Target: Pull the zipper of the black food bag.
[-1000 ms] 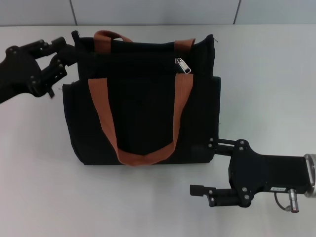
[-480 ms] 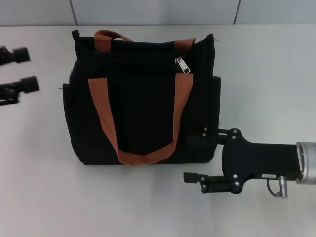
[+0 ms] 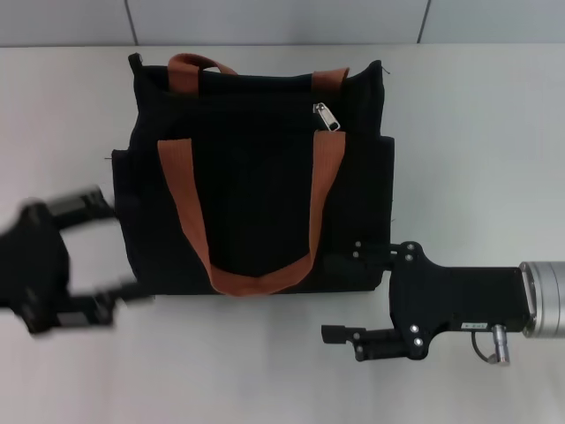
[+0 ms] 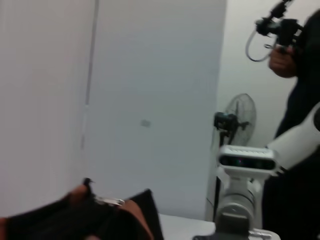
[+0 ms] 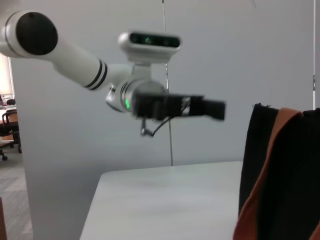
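Observation:
The black food bag [image 3: 256, 185] stands on the white table [image 3: 477, 132] with two rust-orange handles. Its silver zipper pull [image 3: 327, 117] hangs on the upper edge, toward the right end. My left gripper [image 3: 108, 249] is open and blurred, by the bag's lower left corner. My right gripper [image 3: 346, 293] is open and empty at the bag's lower right corner, one finger close to the bag's side. The bag's top shows in the left wrist view [image 4: 60, 222] and its side in the right wrist view [image 5: 285, 175].
A grey wall [image 3: 282, 19] runs behind the table's far edge. The left wrist view shows my right arm [image 4: 245, 165], a fan [image 4: 239, 116] and a person [image 4: 300, 75]. The right wrist view shows my left arm [image 5: 65, 55] over the table [image 5: 170, 200].
My left gripper has left the bag's upper left corner, swung out left, then come down to the lower left corner. My right gripper has shifted left and slightly nearer.

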Motion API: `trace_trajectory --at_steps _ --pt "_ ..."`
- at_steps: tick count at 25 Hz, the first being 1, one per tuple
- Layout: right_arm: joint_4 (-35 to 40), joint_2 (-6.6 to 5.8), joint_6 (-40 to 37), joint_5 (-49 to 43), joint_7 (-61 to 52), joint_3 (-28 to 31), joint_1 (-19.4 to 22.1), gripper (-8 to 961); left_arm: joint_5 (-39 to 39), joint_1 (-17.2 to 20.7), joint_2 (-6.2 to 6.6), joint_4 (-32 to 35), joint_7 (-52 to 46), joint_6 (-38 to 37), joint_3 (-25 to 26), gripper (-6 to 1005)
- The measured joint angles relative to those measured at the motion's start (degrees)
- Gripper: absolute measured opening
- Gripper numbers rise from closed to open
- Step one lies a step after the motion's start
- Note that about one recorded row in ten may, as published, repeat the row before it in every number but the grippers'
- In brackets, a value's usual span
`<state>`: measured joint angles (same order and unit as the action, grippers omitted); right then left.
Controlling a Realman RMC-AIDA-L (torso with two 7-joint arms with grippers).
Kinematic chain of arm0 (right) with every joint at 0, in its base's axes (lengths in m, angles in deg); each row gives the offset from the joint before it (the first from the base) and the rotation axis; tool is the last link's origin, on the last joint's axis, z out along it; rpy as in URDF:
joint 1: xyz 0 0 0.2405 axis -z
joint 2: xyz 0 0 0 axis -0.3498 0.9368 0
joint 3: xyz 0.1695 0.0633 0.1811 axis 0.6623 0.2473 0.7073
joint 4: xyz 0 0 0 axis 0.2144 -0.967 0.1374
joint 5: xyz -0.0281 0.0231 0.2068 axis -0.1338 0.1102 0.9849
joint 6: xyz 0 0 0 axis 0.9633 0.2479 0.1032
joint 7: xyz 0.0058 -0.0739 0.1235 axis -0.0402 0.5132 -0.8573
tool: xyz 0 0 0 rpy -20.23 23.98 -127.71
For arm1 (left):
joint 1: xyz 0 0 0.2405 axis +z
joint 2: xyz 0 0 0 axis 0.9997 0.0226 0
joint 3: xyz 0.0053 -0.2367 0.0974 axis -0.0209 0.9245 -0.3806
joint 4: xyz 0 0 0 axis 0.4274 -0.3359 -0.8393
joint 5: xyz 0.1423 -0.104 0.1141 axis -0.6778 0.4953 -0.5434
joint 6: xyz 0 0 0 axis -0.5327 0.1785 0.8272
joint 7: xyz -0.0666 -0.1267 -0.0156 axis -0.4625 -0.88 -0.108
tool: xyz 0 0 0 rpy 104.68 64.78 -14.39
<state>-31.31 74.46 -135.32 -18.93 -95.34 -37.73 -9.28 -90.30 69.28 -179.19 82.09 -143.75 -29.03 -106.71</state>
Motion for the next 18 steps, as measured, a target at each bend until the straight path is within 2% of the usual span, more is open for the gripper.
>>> trace_trajectory --at_steps 4,5,6,9,18 --pt "-0.7 -0.04 -0.1 0.0 0.3 -1.8 1.1 759 -3.3 0.6 -1.60 -4.7 8.0 2.6 -2.7 827" --pt "-0.7 -0.04 -0.1 0.0 0.3 -1.8 1.1 759 -3.3 0.6 -1.60 -4.7 8.0 2.6 -2.7 827" --pt "-0.8 -0.05 0.1 0.0 0.6 -2.1 1.4 759 -5.2 -0.2 -2.25 -8.0 10.2 6.0 -2.8 827" --pt "-1.7 0.02 0.5 0.2 2.1 -2.3 2.3 759 -7.8 -0.8 -3.00 -8.8 10.5 8.6 -3.2 827" --pt "-3.3 0.02 1.6 0.0 2.3 -2.5 1.3 758 -9.2 -0.1 -3.39 -9.7 11.1 9.3 -3.3 827"
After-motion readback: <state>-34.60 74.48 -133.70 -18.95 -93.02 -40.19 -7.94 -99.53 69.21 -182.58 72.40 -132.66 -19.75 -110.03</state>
